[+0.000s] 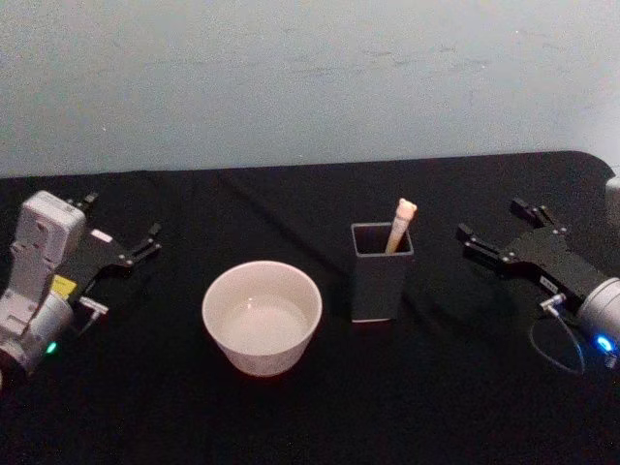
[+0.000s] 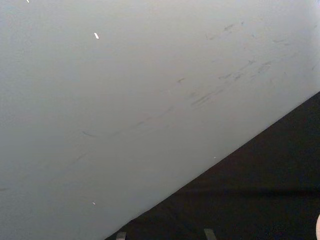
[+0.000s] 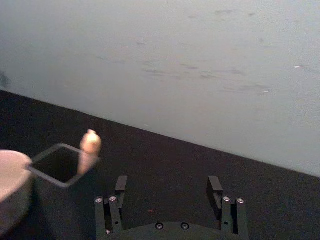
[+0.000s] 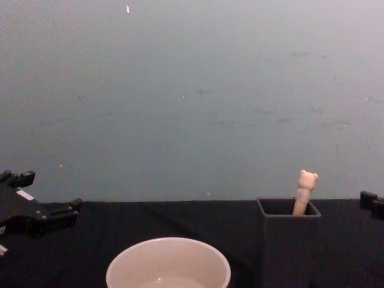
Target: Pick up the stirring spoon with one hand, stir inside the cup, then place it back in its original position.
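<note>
Black cloth covers the desk [image 1: 291,417]. Bear head up, the stirring spoon [image 1: 401,225] stands in the dark holder [image 1: 380,286], tilted slightly right, beside the cup [image 1: 262,315]. To the holder's right, the right claw [image 1: 492,221] points toward it, spread wide. The left claw [image 1: 150,242] lies far left, parted.

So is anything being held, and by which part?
Nothing. The left gripper and right gripper are open and empty; the stirring spoon stands in its holder.

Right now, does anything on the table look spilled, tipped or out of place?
Nothing stands out. The cup sits upright, the stirring spoon leans inside the holder, and the left claw and right claw are open on either side.
</note>
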`<state>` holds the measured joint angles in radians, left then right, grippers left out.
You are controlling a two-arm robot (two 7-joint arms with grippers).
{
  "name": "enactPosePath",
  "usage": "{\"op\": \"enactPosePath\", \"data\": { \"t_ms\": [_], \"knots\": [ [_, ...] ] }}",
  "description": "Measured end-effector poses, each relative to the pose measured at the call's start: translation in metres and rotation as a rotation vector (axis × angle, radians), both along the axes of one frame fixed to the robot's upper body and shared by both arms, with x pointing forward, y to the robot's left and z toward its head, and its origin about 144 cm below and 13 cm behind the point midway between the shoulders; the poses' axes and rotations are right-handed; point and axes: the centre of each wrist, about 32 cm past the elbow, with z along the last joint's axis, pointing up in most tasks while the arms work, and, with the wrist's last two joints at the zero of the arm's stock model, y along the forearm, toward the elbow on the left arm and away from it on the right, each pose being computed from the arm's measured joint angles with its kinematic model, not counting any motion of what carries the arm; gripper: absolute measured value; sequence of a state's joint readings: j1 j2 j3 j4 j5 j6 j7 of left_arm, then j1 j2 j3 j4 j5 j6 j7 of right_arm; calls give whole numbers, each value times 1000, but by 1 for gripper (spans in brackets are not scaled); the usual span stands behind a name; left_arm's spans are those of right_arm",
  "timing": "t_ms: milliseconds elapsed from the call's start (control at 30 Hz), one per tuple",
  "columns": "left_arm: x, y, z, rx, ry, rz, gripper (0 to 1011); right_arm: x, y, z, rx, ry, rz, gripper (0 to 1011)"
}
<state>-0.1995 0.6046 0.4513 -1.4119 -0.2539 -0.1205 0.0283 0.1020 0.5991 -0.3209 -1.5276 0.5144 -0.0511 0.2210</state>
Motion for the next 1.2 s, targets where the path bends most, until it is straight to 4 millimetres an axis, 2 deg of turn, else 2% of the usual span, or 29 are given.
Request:
{"op": "enactPosePath", "data": {
  "t_ms": [233, 433, 1200],
  "knots": [
    [0, 0, 0, 0, 0, 0, 1001, -4, -2, 7, 109, 55, 114, 1002],
    [0, 0, 0, 0, 0, 0, 1001, -2, 0, 5, 136, 83, 178, 1002],
    [0, 0, 0, 0, 0, 0, 1001, 40, 28, -4, 125, 61, 292, 1002]
  ]
}}
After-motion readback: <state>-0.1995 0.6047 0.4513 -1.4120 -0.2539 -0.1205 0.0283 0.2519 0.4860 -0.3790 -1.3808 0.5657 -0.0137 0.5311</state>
